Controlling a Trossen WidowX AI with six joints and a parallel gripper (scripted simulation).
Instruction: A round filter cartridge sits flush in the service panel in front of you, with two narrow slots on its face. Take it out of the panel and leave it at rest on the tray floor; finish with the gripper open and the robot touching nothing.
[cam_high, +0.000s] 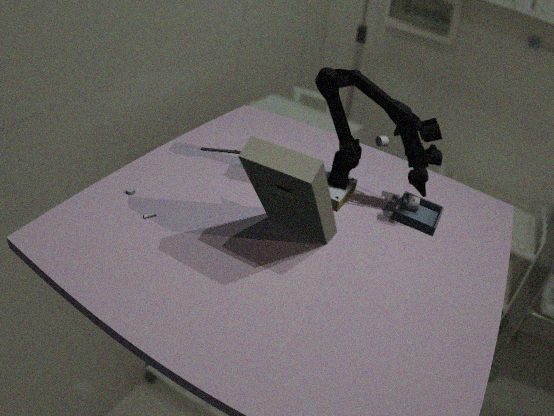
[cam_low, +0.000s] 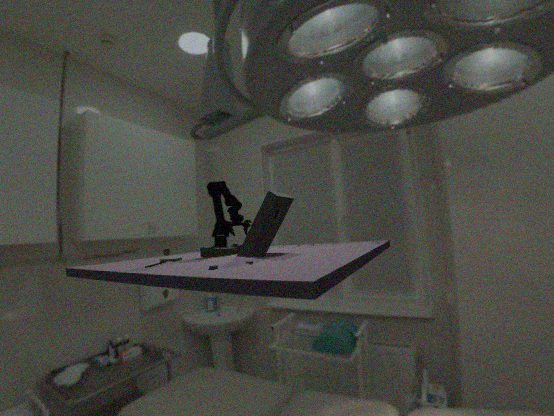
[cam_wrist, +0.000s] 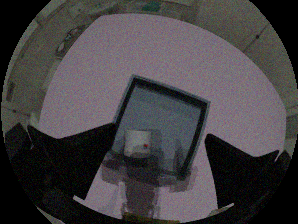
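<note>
A pale, roughly cylindrical cartridge (cam_high: 411, 202) (cam_wrist: 138, 143) with a small red dot is inside the tray (cam_high: 419, 227) (cam_wrist: 171, 90), near its robot-side corner. It seems to lie on its side; its slots cannot be made out. My gripper (cam_high: 424, 194) (cam_wrist: 162, 134) is open and empty above the tray, with its fingers wide apart and not touching the cartridge. The service panel (cam_high: 292, 205) (cam_low: 266, 225) leans on the table; its face toward the arm is hidden in the top and exterior views.
A dark rod (cam_high: 220, 150) lies behind the panel. Two small pieces, one pale (cam_high: 130, 191) and one thin (cam_high: 149, 216), lie further left. A small white cylinder (cam_high: 382, 140) shows near the far table edge. The robot base (cam_high: 344, 194) stands between panel and tray.
</note>
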